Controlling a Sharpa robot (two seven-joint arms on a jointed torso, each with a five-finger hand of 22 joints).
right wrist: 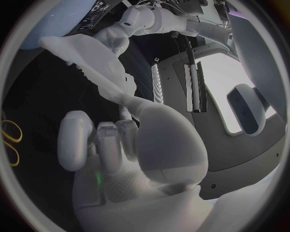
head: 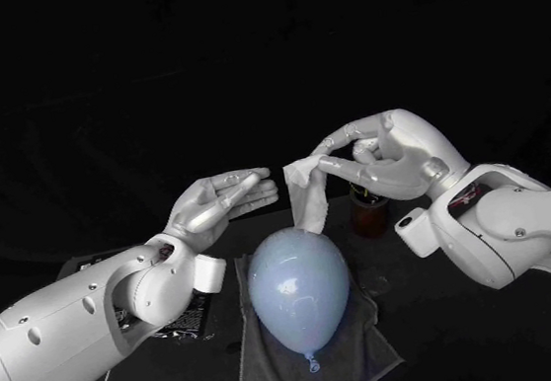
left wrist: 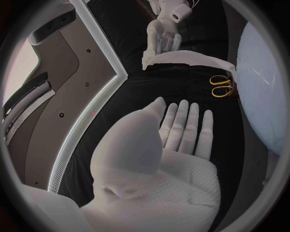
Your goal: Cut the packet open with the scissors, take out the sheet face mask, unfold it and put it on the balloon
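Note:
A pale blue balloon (head: 297, 285) lies on a grey towel (head: 357, 361) at the table's middle. Above its far end my right hand (head: 388, 159) pinches the top of the white sheet mask (head: 312, 196), which hangs down crumpled and partly folded. My left hand (head: 228, 199) is held flat just left of the mask with its fingers straight, gripping nothing. The left wrist view shows that palm (left wrist: 181, 145) facing the mask (left wrist: 187, 59), the right hand (left wrist: 163, 31) and the balloon (left wrist: 266, 82). The right wrist view shows my right hand (right wrist: 115, 145) holding the mask (right wrist: 96, 63), with the left hand (right wrist: 128, 28) beyond it.
Yellow-handled scissors (left wrist: 222, 86) stand in a brown cup beyond the balloon, their handles (right wrist: 9, 140) seen from the right wrist too. A dark packet (head: 187, 323) lies under my left forearm. The brown cup (head: 367, 216) stands behind the balloon below the right hand.

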